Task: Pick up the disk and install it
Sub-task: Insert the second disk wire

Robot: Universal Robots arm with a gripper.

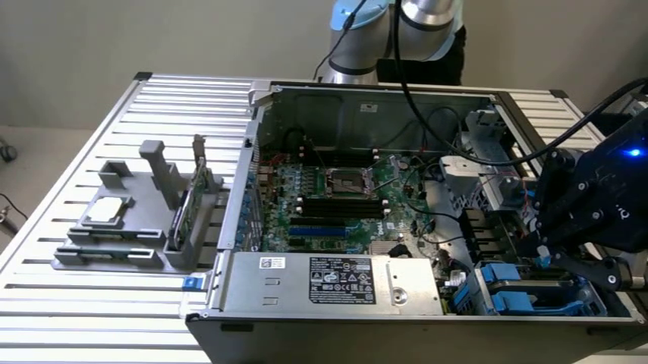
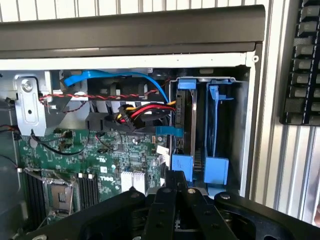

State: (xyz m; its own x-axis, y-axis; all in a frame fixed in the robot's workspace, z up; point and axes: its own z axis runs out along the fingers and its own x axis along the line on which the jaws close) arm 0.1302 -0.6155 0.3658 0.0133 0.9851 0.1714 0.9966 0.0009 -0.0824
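The disk (image 2: 192,117) stands on edge in the drive bay at the corner of the open computer case (image 1: 354,98). It shows as a thin dark slab framed by its blue carrier (image 2: 182,162). A second blue carrier (image 2: 217,167) sits in the slot beside it. My gripper (image 2: 173,176) hovers just over the end of the disk's carrier, fingers (image 2: 166,200) pressed together with nothing visible between them. In the exterior view, the gripper (image 1: 552,254) hangs over the blue carriers (image 1: 511,292) at the case's right front corner.
Red, yellow and black cables (image 2: 135,112) and a blue ribbon (image 2: 125,77) run close beside the bay. The motherboard (image 1: 335,197) and the power supply (image 1: 335,279) fill the rest of the case. A grey fixture (image 1: 121,235) holding a silver chip (image 1: 106,211) and a green card (image 1: 187,208) stands at the exterior view's left.
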